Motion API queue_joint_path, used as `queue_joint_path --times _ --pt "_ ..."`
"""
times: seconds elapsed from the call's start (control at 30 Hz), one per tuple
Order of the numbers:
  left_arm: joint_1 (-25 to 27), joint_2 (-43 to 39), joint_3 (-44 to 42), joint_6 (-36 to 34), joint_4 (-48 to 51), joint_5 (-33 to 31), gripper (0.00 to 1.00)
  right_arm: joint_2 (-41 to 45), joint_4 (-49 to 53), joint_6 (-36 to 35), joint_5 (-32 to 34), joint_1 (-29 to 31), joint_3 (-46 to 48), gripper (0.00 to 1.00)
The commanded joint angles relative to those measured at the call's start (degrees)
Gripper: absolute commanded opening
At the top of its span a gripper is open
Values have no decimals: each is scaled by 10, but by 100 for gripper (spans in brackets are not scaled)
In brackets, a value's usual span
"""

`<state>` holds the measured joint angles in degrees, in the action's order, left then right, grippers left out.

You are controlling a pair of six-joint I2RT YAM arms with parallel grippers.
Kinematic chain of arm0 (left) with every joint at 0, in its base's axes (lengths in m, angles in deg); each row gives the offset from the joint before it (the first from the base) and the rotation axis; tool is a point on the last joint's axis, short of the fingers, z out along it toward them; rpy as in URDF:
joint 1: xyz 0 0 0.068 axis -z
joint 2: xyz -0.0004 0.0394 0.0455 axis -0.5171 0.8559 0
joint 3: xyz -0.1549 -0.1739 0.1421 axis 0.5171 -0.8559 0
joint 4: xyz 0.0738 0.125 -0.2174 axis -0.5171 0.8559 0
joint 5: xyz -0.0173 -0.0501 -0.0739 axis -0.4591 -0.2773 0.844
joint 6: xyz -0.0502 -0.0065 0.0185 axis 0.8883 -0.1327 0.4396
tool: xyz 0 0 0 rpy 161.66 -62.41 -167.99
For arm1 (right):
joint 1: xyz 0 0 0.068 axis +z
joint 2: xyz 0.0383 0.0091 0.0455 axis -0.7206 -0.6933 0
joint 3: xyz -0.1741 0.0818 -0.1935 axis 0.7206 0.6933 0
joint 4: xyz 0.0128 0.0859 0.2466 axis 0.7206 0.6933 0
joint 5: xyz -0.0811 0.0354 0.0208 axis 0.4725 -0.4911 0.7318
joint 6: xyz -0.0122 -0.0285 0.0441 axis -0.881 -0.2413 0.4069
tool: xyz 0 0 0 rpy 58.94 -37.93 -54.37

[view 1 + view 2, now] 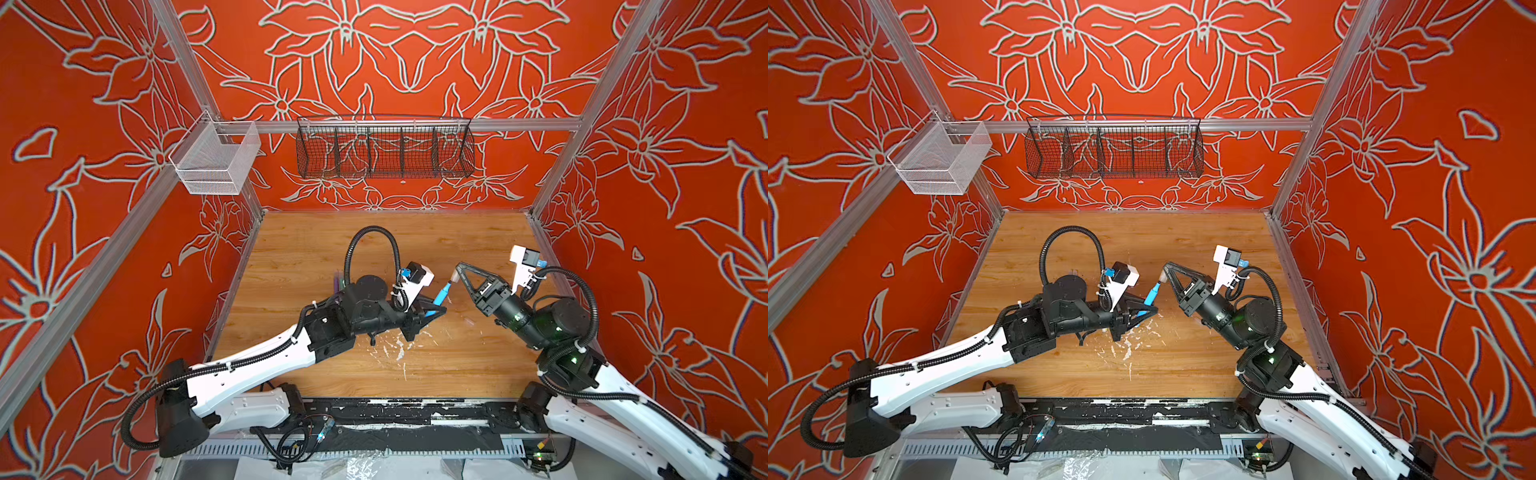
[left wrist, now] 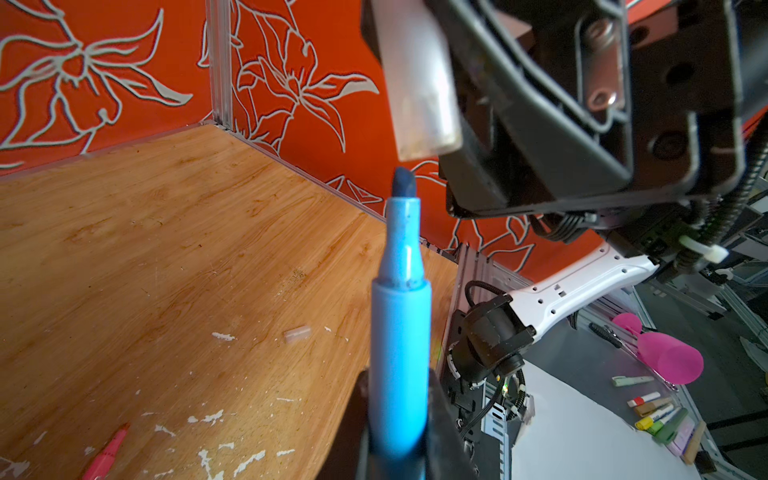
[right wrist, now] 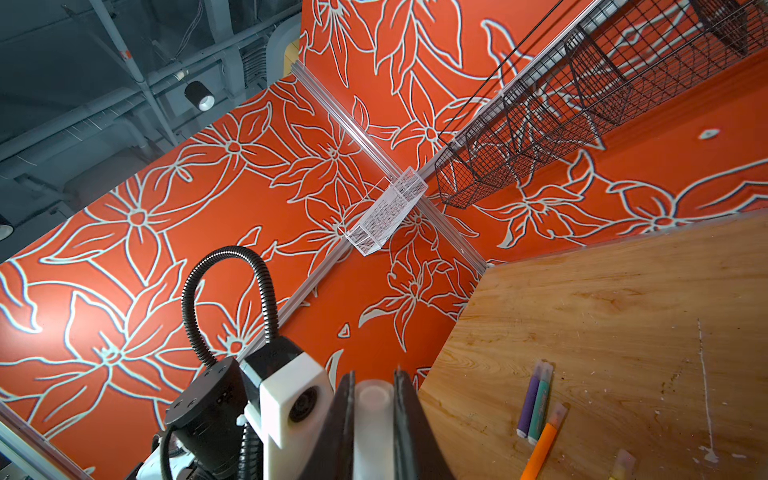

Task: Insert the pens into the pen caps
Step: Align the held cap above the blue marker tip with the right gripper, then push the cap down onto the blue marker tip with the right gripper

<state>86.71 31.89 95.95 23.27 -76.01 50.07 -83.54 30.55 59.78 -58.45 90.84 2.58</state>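
Observation:
My left gripper point(image 1: 439, 309) point(image 2: 399, 380) is shut on a blue pen point(image 1: 441, 296) point(image 1: 1152, 294) point(image 2: 399, 332), its dark tip bare and pointing at my right gripper point(image 1: 457, 269) point(image 3: 374, 376). The right gripper is shut on a clear pen cap point(image 2: 419, 83) point(image 3: 374, 415), held above the mid-table. In the left wrist view a small gap separates the tip from the cap's mouth. Purple point(image 3: 530, 399), green point(image 3: 541, 403) and orange point(image 3: 540, 449) pens lie capped side by side on the wood. A pink pen point(image 2: 106, 453) and a loose clear cap point(image 2: 297, 333) also lie on the table.
A white mesh basket point(image 1: 216, 160) hangs on the left rail and a black wire basket point(image 1: 384, 147) on the back rail. White paint flecks point(image 1: 399, 353) mark the wood near the front. Red patterned walls enclose the table on three sides.

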Motion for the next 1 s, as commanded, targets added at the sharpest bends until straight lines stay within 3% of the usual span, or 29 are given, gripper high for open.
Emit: queue_joint_path --times 0.0,0.97 --pt "2 -13 7 -7 -6 -3 0 5 -21 11 -13 5 10 0" --pt "3 -13 5 -6 -9 -18 0 -22 -30 0 13 22 29 0"
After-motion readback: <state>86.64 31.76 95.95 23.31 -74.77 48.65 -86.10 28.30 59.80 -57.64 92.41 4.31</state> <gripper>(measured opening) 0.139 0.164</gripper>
